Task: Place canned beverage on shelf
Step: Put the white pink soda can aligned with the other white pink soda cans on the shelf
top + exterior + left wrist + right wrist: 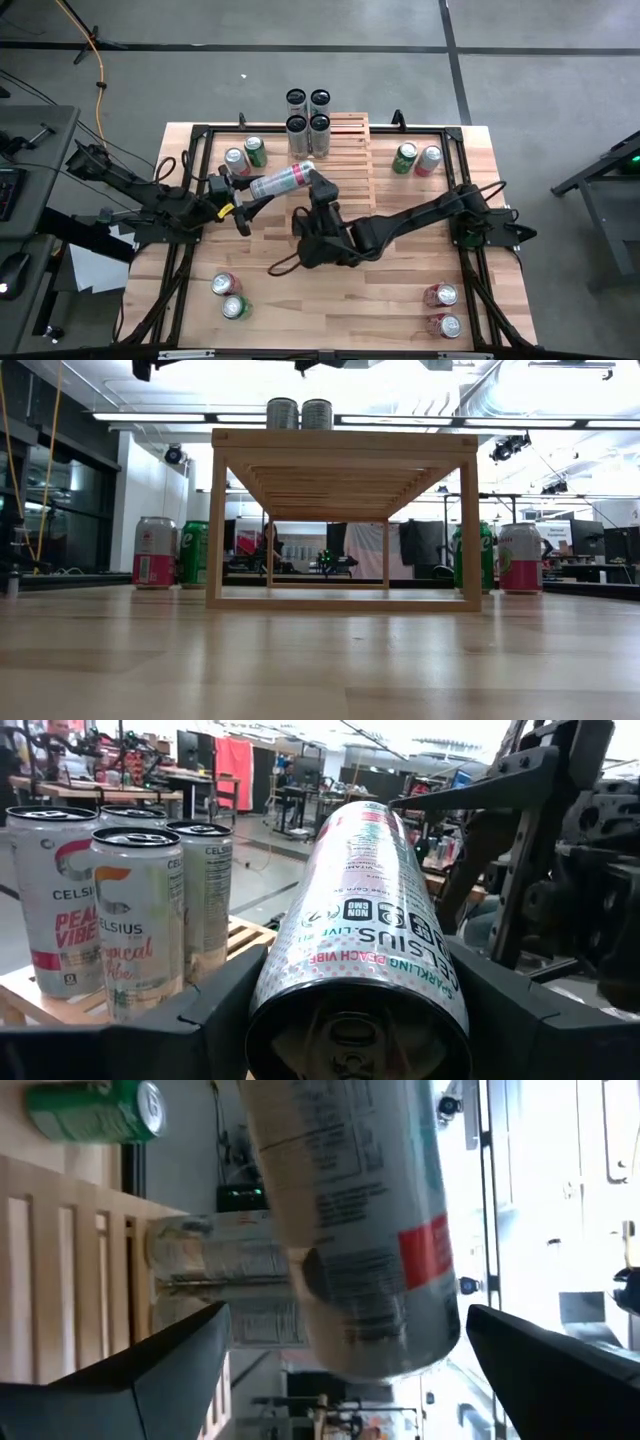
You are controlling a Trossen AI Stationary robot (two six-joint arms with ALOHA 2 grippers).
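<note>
The left gripper [238, 205] is clamped on the tall can [283, 180], which lies tipped on its side in the air over the shelf [345, 150], just short of the four cans [308, 122] standing at its far end. The right gripper [320, 193] hangs wide open around the can's free end, gripping nothing. The risk, I'd say, is a handover: if the left lets go early, the can drops and knocks over the standing four.
</note>
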